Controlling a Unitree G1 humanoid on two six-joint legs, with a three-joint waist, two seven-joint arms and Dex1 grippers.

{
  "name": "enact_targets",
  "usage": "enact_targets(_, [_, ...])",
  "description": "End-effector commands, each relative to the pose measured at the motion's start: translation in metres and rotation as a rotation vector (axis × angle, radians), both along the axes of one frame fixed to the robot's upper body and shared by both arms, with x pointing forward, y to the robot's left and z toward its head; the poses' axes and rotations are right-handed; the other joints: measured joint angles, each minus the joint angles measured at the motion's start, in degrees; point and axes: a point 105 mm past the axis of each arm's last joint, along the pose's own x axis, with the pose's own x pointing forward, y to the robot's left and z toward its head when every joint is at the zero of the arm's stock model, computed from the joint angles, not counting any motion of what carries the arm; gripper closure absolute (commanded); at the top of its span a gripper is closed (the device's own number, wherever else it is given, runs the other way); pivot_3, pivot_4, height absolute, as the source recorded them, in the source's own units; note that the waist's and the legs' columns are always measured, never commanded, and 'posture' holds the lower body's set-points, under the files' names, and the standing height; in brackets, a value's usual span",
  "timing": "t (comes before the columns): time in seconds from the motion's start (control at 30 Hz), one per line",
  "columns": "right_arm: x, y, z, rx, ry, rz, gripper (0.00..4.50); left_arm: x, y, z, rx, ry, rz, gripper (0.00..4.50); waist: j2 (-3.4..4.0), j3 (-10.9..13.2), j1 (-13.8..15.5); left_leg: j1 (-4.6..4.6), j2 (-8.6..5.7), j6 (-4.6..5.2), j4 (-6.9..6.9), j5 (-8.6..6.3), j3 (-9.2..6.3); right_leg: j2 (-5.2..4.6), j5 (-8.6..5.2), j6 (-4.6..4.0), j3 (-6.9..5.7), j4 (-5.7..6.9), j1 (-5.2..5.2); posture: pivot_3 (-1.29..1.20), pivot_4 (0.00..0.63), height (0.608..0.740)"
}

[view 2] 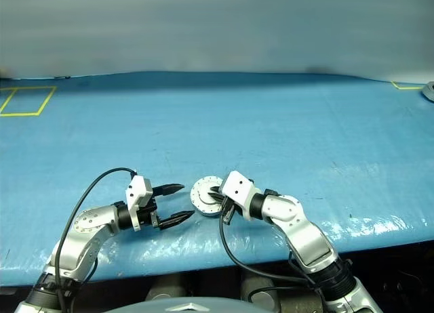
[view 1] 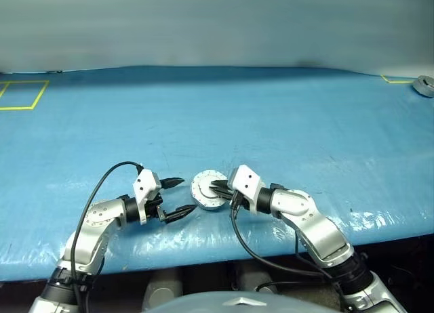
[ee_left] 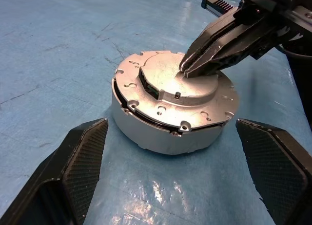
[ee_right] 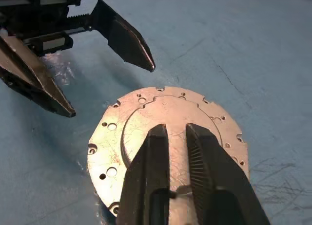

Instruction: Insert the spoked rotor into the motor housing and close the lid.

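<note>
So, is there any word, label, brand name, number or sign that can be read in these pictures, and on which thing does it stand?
None: no letters or digits can be read in any view.
The lid shows bare grey metal with small holes, no print.
The blue table cover carries yellow tape outlines, but these are plain lines without text.
The left hand and right hand bear no readable label.

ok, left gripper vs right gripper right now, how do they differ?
The left gripper is wide open, empty, beside the closed motor housing; the right gripper has its fingers nearly together, only a thin gap, tips over the lid. The left touches nothing; the right rests on or just above the lid. Both point at the housing.
</note>
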Motion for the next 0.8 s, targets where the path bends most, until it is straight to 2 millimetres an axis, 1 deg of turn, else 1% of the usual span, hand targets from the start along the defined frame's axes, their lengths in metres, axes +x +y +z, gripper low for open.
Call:
enact_targets(0.03, [-0.001, 0.002, 0.019, 0.085, -0.018, 0.008, 2.88, 0.0, -0.007, 0.012, -0.012, -0.051, -0.028, 0.0, 0.01, 0.0, 0.0, -0.02, 0.0, 0.0, -0.01, 0.0, 0.01, 0.0, 0.02, -0.03, 0.01, 0.0, -0.03, 0.0, 0.15, 0.74])
enact_targets(0.13, [-0.004, 0.003, 0.027, 0.137, -0.014, 0.026, 1.88, 0.0, -0.008, 0.011, -0.007, -0.052, -0.031, 0.0, 0.0, 0.0, 0.0, -0.1, -0.02, 0.0, -0.02, 0.0, -0.01, -0.01, 0.1, -0.15, 0.01, -0.02, -0.06, 0.0, 0.15, 0.74])
enact_targets(0.23, [-0.003, 0.001, 0.016, 0.085, -0.011, 0.017, 0.96, 0.0, -0.01, 0.012, -0.009, -0.052, -0.03, 0.0, 0.0, 0.0, 0.0, -0.12, -0.02, 0.0, -0.04, 0.0, -0.02, 0.0, 0.09, -0.14, -0.02, -0.02, -0.08, 0.0, 0.15, 0.74])
enact_targets(0.3, [-0.002, 0.001, 0.011, 0.069, 0.0, 0.013, 0.26, 0.001, -0.011, 0.012, -0.009, -0.052, -0.03, 0.0, 0.01, 0.0, 0.0, -0.12, -0.02, 0.0, -0.04, 0.0, -0.01, -0.01, 0.09, -0.14, -0.01, -0.02, -0.08, 0.0, 0.15, 0.74])
enact_targets(0.33, [-0.001, 0.0, 0.007, 0.052, 0.005, 0.006, 0.01, 0.001, -0.011, 0.012, -0.01, -0.052, -0.029, 0.0, 0.01, 0.0, 0.0, -0.12, -0.02, 0.0, -0.03, 0.0, -0.01, 0.0, 0.08, -0.14, -0.01, -0.02, -0.08, 0.0, 0.15, 0.74])
enact_targets(0.43, [0.003, -0.003, -0.005, 0.007, 0.023, -0.033, 0.01, 0.001, -0.012, 0.013, -0.012, -0.054, -0.023, 0.0, 0.02, 0.0, 0.0, -0.12, -0.01, 0.0, -0.02, 0.0, 0.01, 0.0, 0.08, -0.13, -0.02, -0.02, -0.08, 0.0, 0.15, 0.74])
enact_targets(0.5, [0.006, -0.004, -0.007, 0.009, 0.021, -0.059, 0.01, 0.001, -0.013, 0.013, -0.013, -0.054, -0.02, 0.0, 0.01, 0.0, 0.0, -0.12, -0.01, 0.0, -0.03, 0.0, 0.01, 0.0, 0.08, -0.13, -0.01, -0.02, -0.08, 0.0, 0.15, 0.74])
enact_targets(0.7, [0.007, -0.005, -0.013, -0.021, 0.02, -0.062, 0.01, 0.001, -0.013, 0.014, -0.01, -0.053, -0.009, 0.0, 0.01, 0.0, 0.0, -0.08, -0.01, 0.0, 0.0, 0.0, 0.0, 0.0, 0.07, -0.1, -0.01, -0.02, -0.05, 0.0, 0.15, 0.74])
enact_targets(0.8, [0.007, -0.004, -0.013, -0.025, 0.004, -0.054, 0.63, 0.0, -0.013, 0.015, -0.011, -0.054, -0.006, 0.0, 0.01, 0.0, 0.0, -0.06, -0.01, 0.0, 0.01, 0.0, 0.0, 0.0, 0.04, -0.05, 0.0, -0.01, -0.03, 0.0, 0.15, 0.74])
